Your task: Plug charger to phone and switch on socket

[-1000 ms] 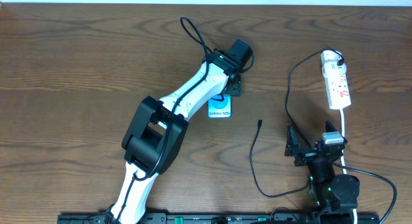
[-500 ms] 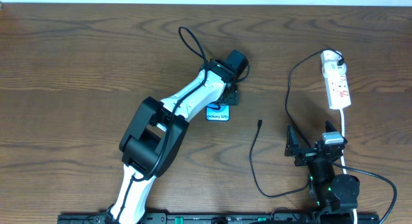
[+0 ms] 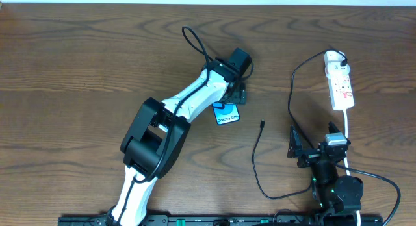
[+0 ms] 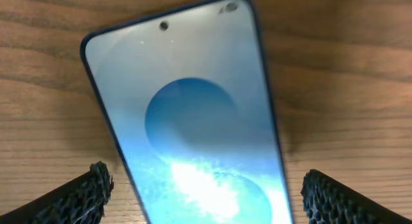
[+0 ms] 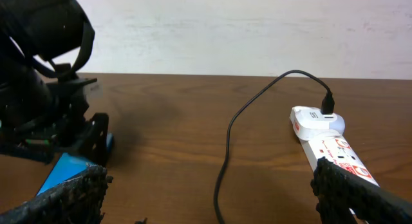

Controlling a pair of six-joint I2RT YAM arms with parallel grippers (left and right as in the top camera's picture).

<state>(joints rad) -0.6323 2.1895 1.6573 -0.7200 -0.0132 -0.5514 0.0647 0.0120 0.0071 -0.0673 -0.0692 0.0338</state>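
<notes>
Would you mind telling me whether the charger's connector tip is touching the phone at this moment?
Apart. The overhead view shows a plain stretch of bare wood between the charger's connector tip and the phone.

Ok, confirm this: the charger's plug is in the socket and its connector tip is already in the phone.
Not quite. The plug is in the socket, but the overhead view shows the connector tip lying loose on the table, apart from the phone.

Overhead: only the lower end of the phone (image 3: 227, 115) shows, the rest lying beneath the left gripper (image 3: 232, 99). Left wrist: the bottom edge cuts the phone's lower end (glare blurs the screen). Right wrist: the socket (image 5: 331, 147) and the charger (image 5: 235, 134) run off-frame.
</notes>
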